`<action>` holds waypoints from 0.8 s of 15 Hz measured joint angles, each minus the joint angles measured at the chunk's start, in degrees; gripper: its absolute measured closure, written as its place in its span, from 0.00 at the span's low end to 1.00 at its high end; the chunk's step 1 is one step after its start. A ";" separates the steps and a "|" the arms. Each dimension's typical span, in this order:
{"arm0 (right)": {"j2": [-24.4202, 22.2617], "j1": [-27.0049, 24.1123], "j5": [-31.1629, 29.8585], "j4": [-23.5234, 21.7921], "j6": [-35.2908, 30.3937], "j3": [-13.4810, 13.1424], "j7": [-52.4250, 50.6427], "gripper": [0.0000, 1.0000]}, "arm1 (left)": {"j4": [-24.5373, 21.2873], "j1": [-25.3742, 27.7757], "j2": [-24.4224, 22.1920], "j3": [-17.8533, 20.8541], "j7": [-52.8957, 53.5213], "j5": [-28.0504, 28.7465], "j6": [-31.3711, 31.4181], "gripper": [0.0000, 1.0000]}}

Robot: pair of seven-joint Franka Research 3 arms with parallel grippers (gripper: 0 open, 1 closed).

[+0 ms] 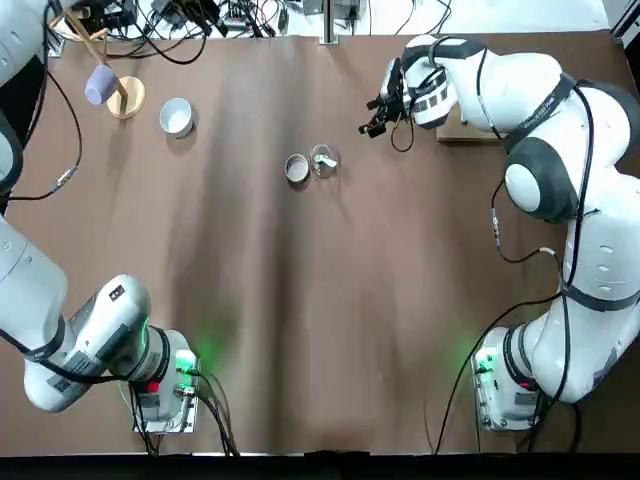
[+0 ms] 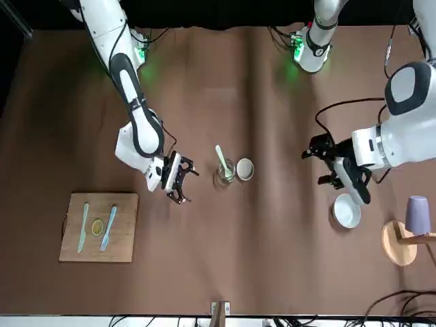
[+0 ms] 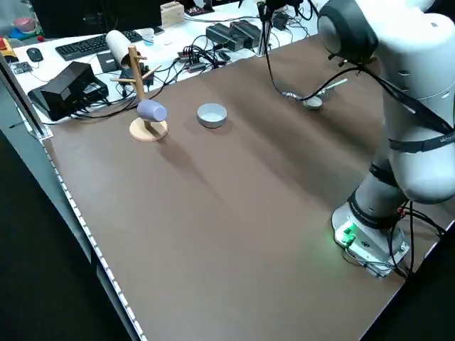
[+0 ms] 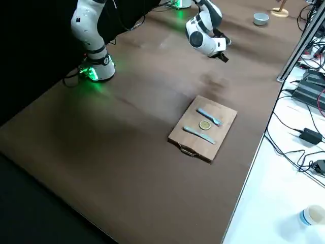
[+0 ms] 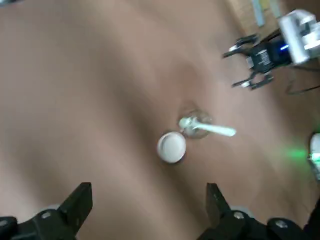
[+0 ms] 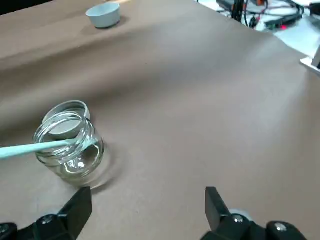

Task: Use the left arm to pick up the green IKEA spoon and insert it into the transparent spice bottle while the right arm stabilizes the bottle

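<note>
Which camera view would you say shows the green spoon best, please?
The front view: the green spoon stands out there, slanting from the glass jar. The left wrist view also shows it, slightly blurred; the right wrist view cuts off one end; the top view shows it small. I can't find it in the right side view.

Brown table covering point(image 1: 330, 300), lightly creased. Mid-table: one round grey metal lid point(image 1: 297, 168), shiny rim. Far left: one small pale bowl point(image 1: 176, 117), round, upright; farther left, one wooden mug stand point(image 1: 124, 97), round base, bearing one lilac cup point(image 1: 101, 84). Far right: one wooden cutting board point(image 2: 99, 255), metal handle point(image 4: 187, 150) at its right side; on it, one blue fork point(image 2: 109, 228) at left, one lemon slice point(image 2: 97, 227) between, one pale green knife point(image 2: 83, 227) at right. Beyond the far edge: white desk point(image 4: 274, 203) with black cables point(image 4: 284, 155), keyboard point(image 3: 92, 45), mouse point(image 3: 34, 55).
</note>
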 joint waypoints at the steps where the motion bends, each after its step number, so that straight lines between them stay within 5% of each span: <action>1: -0.05 -0.37 -2.77 0.31 -0.01 -0.01 3.58 0.00 | -0.01 0.59 -1.16 0.01 -2.02 2.00 -1.45 0.00; 8: -0.12 -2.31 -28.63 5.02 -4.83 -0.29 36.34 0.00 | 0.15 2.03 -7.61 0.73 -22.73 16.89 -12.36 0.00; 9: -0.13 -3.13 -35.98 6.42 -8.45 -1.25 44.34 0.00 | 1.16 2.28 -8.84 0.82 -25.29 19.56 -14.87 0.00; 12: -0.15 -3.56 -43.10 9.48 -13.43 -3.57 54.05 0.00 | 4.02 2.35 -9.71 1.08 -26.05 21.04 -19.30 0.00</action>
